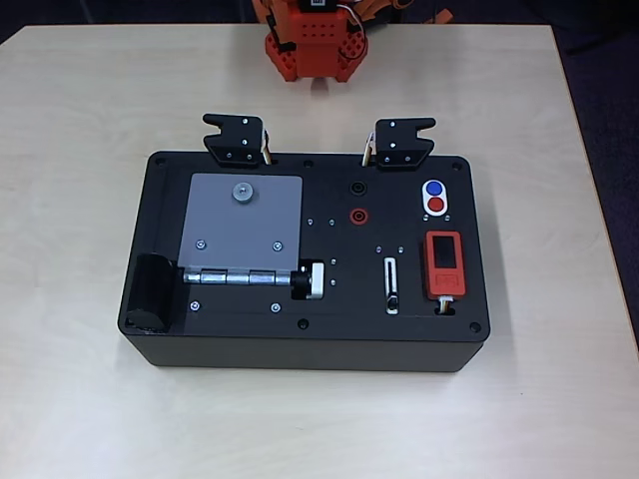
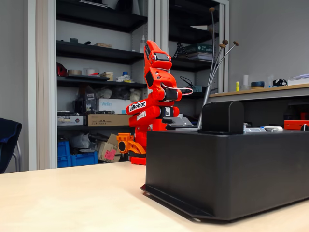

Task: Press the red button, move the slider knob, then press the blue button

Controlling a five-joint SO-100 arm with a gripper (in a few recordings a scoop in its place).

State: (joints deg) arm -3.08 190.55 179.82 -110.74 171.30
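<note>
We see the orange arm (image 2: 153, 104) folded upright behind the black box (image 1: 305, 339); its gripper is closed. The red button (image 1: 435, 205), blue button (image 1: 433, 188) and slider knob (image 1: 392, 300) (near its slot's lower end) face upward, reachable from above.

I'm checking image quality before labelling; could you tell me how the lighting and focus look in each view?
Overhead view: even light, soft shadow along the black box front edge, red button and blue button sharp. Fixed view: the box looms large and dark, shelves behind slightly soft.
</note>
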